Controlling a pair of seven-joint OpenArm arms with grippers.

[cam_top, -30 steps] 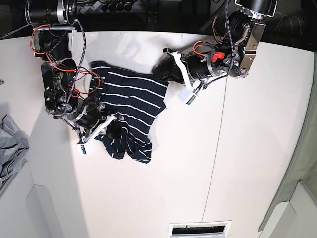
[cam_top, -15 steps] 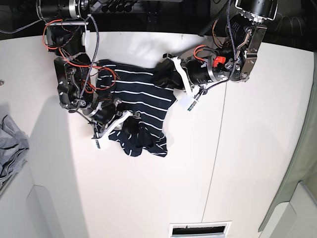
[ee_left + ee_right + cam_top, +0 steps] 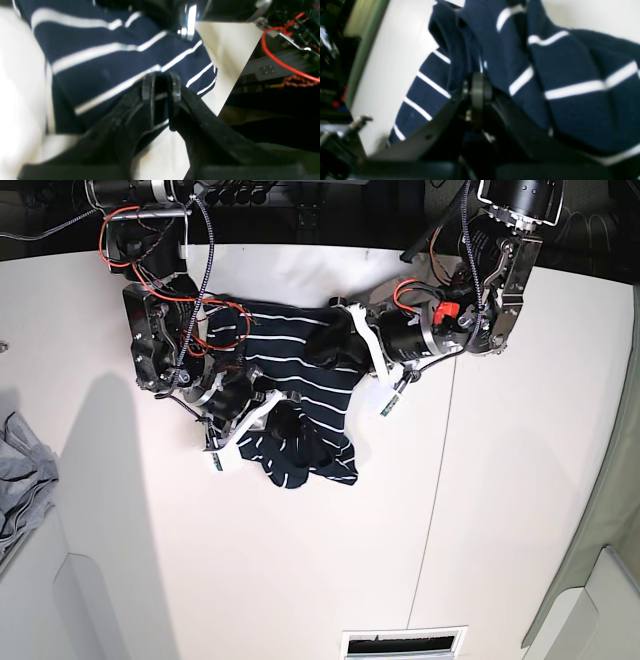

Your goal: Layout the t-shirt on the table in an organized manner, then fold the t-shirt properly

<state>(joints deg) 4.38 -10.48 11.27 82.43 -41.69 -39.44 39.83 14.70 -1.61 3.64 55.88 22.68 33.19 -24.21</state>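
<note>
While bunched, t-shirt [image 3: 300, 395] (grey garment [image 3: 22, 480] aside)

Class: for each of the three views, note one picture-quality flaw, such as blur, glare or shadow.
Left wrist view: the t-shirt stripes smear and the table glares white. Right wrist view: soft focus throughout, the right pincer blurred. Base view: sharp, but the arms cast grey shadows on the tabletop.

Both arms [image 3: 160, 330] black metal, exposed red wiring [image 3: 215, 310], white bracket plates; black fingers [image 3: 175, 87] with ribbed tips.
</note>
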